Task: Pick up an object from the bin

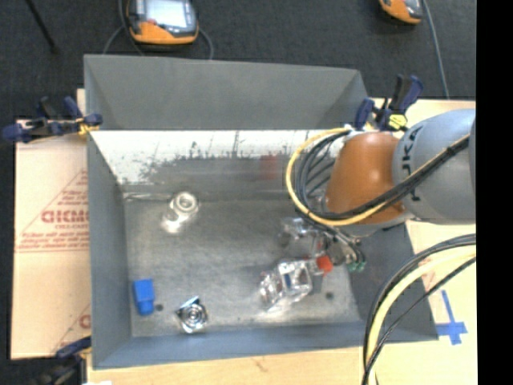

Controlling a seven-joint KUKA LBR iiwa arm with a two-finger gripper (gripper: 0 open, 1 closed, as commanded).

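My gripper [317, 245] hangs low in the right part of the bin, just above and to the right of a crumpled clear plastic piece [284, 283] on the floor near the front wall. A small red bit [323, 264] shows right beside the gripper; I cannot tell whether it is a loose thing or part of the tool. Nothing is visibly held.
A small clear bottle-like thing [180, 211] stands at the left middle of the floor. A blue block [144, 297] lies in the front left corner, with a shiny metal clip [191, 315] just to its right. The arm's orange cover and cables overhang the right wall.
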